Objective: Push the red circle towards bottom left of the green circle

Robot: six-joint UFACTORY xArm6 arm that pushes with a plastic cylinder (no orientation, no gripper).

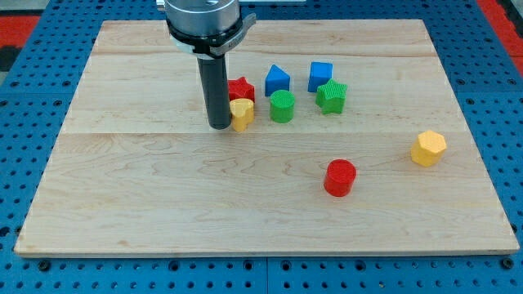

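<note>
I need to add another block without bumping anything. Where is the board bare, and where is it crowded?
Bare: the wooden board left of my tip, and the bottom strip below the red circle and yellow hexagon. Crowded: the cluster from the yellow block and red star to the green star.

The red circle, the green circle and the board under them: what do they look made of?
Red circle and green circle: probably plastic, matte, single solid colour; the green one shows fine ridges, perhaps 3D-printed. Board: light wood, smooth, with visible grain and plank seams. My tip sits at the view's left of the yellow block, far from the red circle.
</note>
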